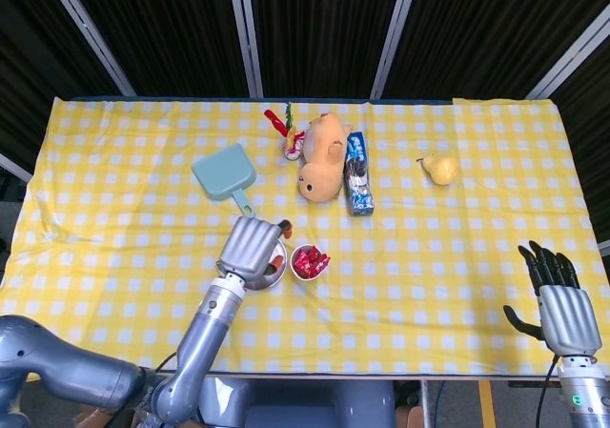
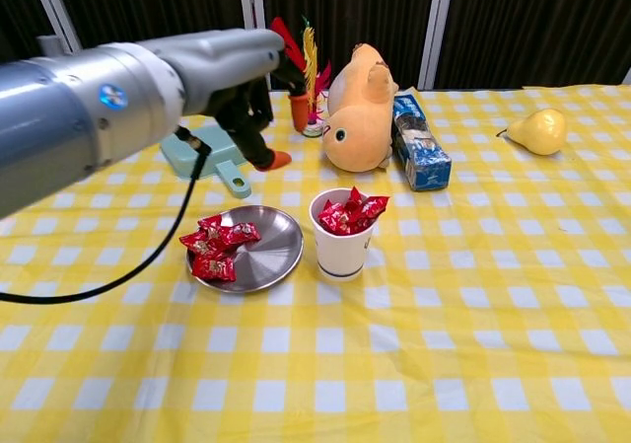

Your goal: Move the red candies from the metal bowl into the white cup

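Note:
The white cup [image 2: 340, 241] stands mid-table and holds a heap of red candies [image 2: 350, 212]; the head view shows the cup [image 1: 307, 262] too. Just left of it sits the metal bowl [image 2: 266, 258], with several red candies [image 2: 218, 247] on its left side. My left hand [image 2: 251, 108] hangs above and behind the bowl, fingers apart and pointing forward, holding nothing. In the head view that left hand [image 1: 250, 247] covers most of the bowl. My right hand [image 1: 558, 306] is at the near right table edge, fingers spread and empty.
Behind the bowl lies a teal dustpan [image 2: 202, 152]. A plush duck [image 2: 360, 112], a feather shuttlecock [image 2: 306, 68] and a blue packet [image 2: 419, 152] stand behind the cup. A pear [image 2: 537, 130] lies at the far right.

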You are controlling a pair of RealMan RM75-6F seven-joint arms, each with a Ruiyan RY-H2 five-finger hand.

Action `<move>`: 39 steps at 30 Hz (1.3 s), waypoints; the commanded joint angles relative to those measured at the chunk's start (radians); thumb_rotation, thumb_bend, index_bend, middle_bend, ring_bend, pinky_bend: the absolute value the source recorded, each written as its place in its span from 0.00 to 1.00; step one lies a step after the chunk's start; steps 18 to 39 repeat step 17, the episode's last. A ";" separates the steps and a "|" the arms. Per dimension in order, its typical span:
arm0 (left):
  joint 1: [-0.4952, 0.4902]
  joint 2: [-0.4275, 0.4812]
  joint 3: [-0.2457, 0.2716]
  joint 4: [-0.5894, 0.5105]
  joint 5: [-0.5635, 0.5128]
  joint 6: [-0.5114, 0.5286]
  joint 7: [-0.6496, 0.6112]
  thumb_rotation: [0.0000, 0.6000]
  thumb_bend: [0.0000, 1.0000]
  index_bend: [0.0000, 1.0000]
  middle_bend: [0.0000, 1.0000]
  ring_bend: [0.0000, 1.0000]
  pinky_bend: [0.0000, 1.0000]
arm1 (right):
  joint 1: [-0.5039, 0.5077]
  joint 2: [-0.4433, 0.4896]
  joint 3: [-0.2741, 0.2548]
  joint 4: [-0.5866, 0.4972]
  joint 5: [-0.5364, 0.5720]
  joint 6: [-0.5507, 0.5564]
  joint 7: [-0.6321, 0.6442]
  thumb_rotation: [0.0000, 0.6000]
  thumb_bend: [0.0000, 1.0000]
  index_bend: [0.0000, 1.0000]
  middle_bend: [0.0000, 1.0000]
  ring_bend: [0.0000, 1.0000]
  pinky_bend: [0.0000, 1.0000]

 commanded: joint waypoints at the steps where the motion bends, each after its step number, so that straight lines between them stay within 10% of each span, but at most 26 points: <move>1: 0.133 0.129 0.111 -0.104 0.164 0.110 -0.108 1.00 0.34 0.40 0.82 0.87 0.95 | 0.000 -0.001 0.000 0.003 0.000 0.000 -0.003 1.00 0.34 0.00 0.00 0.00 0.00; 9: 0.372 0.366 0.379 -0.130 0.471 0.202 -0.322 1.00 0.33 0.37 0.65 0.70 0.82 | -0.003 -0.011 -0.005 0.013 -0.021 0.019 -0.044 1.00 0.34 0.00 0.00 0.00 0.00; 14: 0.564 0.443 0.559 0.042 0.723 0.328 -0.501 1.00 0.24 0.15 0.30 0.37 0.53 | -0.011 -0.029 -0.014 0.038 -0.062 0.053 -0.060 1.00 0.34 0.00 0.00 0.00 0.00; 17: 0.625 0.446 0.576 0.133 0.782 0.370 -0.546 1.00 0.18 0.03 0.10 0.15 0.35 | -0.013 -0.038 -0.017 0.054 -0.091 0.072 -0.059 1.00 0.34 0.00 0.00 0.00 0.00; 39: 0.625 0.446 0.576 0.133 0.782 0.370 -0.546 1.00 0.18 0.03 0.10 0.15 0.35 | -0.013 -0.038 -0.017 0.054 -0.091 0.072 -0.059 1.00 0.34 0.00 0.00 0.00 0.00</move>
